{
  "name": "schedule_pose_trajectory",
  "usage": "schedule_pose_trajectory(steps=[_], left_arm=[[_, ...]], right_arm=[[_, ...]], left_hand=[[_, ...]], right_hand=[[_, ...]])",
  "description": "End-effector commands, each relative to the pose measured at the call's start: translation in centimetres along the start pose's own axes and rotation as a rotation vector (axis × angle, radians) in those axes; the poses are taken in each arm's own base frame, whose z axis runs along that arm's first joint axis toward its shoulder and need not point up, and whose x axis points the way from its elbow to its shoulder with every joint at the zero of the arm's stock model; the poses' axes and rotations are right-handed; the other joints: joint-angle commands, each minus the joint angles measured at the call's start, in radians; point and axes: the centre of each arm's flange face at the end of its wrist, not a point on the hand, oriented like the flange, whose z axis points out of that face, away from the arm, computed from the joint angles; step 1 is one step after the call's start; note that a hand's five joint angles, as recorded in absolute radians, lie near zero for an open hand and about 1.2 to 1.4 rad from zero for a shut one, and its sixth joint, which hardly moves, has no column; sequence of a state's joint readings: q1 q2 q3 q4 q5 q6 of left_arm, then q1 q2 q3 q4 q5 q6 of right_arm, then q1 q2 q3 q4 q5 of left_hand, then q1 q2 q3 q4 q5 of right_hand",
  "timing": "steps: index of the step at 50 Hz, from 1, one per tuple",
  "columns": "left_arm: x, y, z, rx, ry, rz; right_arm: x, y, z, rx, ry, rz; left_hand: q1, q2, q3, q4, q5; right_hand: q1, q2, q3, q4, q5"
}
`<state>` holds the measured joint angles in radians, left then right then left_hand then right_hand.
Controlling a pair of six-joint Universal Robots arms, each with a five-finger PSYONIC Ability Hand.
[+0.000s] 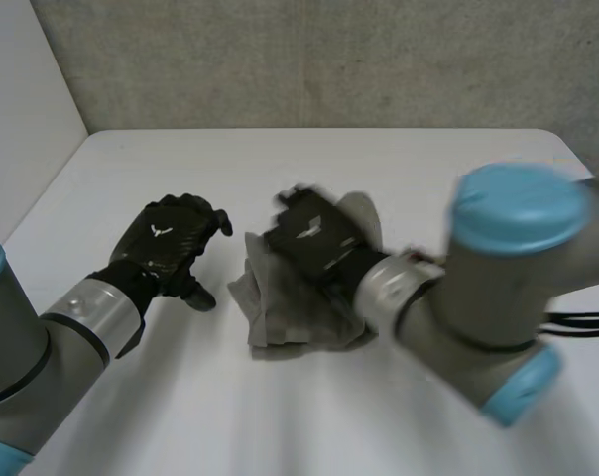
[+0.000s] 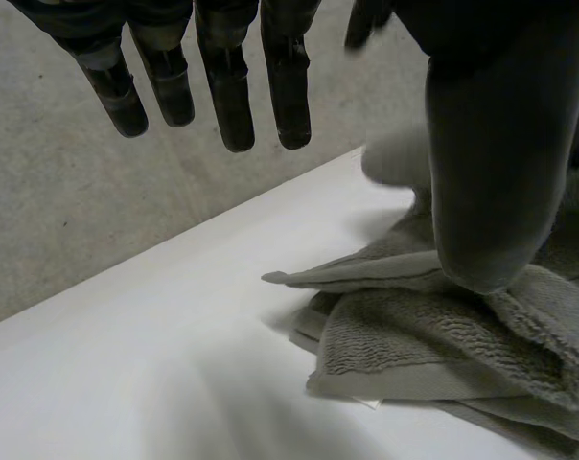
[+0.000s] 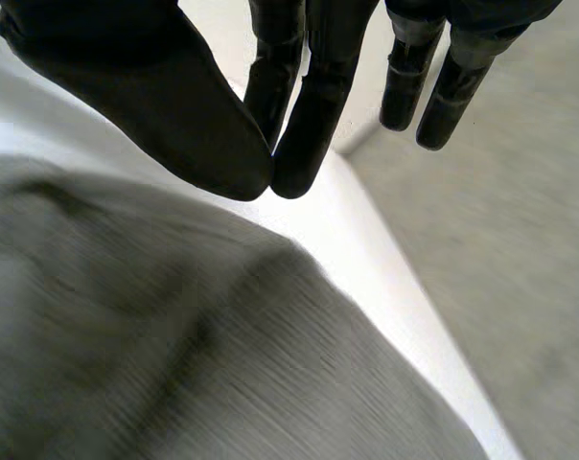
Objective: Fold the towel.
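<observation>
- Towel: in the head view, the right hand covers its middle. The layers beneath cannot be read.
- Right arm: blurred in the head view and cut off at the picture's edge.
- Left wrist view: the left hand is cut off above its fingers. Its thumb hides part of the towel, which runs off the edge.
- Right wrist view: the towel is blurred, and its weave and folds cannot be told.

Grey towel with thin fuzzy lines, on a plain white table. Black left hand and black right hand, on grey arms with light-blue caps. Behind, a grey wall with tiny dark specks.
</observation>
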<state>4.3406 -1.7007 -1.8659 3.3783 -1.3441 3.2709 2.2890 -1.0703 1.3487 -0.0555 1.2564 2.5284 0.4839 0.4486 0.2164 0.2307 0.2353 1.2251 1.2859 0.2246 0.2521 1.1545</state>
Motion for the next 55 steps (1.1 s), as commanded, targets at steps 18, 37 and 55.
schedule_pose_trajectory(steps=[18, 37, 55], left_arm=[[-1.8, -0.2, 0.5, 0.007, -0.054, -0.013], [-2.1, -0.6, 0.2, 0.019, -0.067, -0.013], [-1.7, -0.3, 0.2, 0.008, -0.055, -0.014]], right_arm=[[-5.0, 1.0, 1.1, -0.052, -0.095, -0.014], [4.0, 3.5, -1.6, -0.143, 0.194, 0.099], [4.2, 3.6, -0.5, -0.078, 0.218, 0.225]], left_hand=[[-0.106, -0.071, -0.042, -0.056, -0.032], [-0.106, -0.071, -0.042, -0.056, -0.032], [-0.127, -0.091, -0.042, -0.056, -0.052]], right_hand=[[0.140, 0.079, -0.050, -0.078, 0.036], [-0.682, -0.743, -0.050, -0.078, -0.786], [-0.641, -0.702, -0.050, -0.078, -0.745]])
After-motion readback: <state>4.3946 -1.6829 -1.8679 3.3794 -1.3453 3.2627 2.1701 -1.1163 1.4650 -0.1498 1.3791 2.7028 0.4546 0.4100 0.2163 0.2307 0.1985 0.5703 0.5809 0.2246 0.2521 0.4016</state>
